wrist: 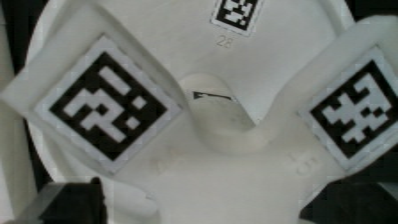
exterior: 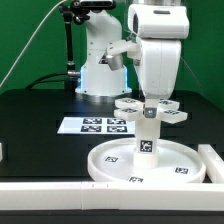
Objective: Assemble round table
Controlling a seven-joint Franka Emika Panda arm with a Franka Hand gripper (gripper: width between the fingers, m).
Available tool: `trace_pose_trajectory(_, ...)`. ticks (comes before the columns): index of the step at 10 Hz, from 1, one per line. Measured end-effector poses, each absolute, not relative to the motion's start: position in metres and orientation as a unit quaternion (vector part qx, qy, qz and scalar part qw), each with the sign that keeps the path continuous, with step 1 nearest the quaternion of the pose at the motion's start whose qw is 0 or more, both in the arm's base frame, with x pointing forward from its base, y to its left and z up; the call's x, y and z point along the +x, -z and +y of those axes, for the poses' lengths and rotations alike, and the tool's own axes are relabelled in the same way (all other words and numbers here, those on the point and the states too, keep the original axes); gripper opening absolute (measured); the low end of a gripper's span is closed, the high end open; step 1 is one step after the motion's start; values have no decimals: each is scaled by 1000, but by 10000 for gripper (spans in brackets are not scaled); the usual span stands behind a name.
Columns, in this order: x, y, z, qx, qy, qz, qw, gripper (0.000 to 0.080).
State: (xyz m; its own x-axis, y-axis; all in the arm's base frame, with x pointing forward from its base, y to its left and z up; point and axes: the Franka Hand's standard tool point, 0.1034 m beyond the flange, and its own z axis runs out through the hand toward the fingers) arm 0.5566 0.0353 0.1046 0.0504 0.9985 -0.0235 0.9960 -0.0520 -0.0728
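Note:
The large rimmed round disc (exterior: 112, 166) lies flat at the front of the table. The short thick cylinder leg (exterior: 147, 135) stands upright on its middle, a tag on its side. The cross-shaped base piece (exterior: 132, 104) sits level on top of the leg. My gripper (exterior: 149, 103) comes straight down onto the cross and is open over it. In the wrist view the cross-shaped base piece (wrist: 222, 120) fills the picture with two tagged arms, and the white plastic runs between the two dark fingers of my gripper (wrist: 217, 205). The disc and part of the leg show there.
The marker board (exterior: 93, 125) lies flat behind the disc toward the exterior view's left. The white straight-edged border frame (exterior: 60, 197) runs along the front and up the exterior view's right side. The robot's base (exterior: 100, 70) stands at the back.

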Motion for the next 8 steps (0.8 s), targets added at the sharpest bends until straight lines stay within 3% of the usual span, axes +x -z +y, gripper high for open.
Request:
trace_pose_trajectory(2, 556, -104, 36, -729, -36, -683, 18, 648)
trace_pose_trajectory(4, 556, -104, 37, -734, -36, -678, 16, 433)
trace_pose_trajectory(8, 557, -104, 36, -745, -36, -666, 16, 433)
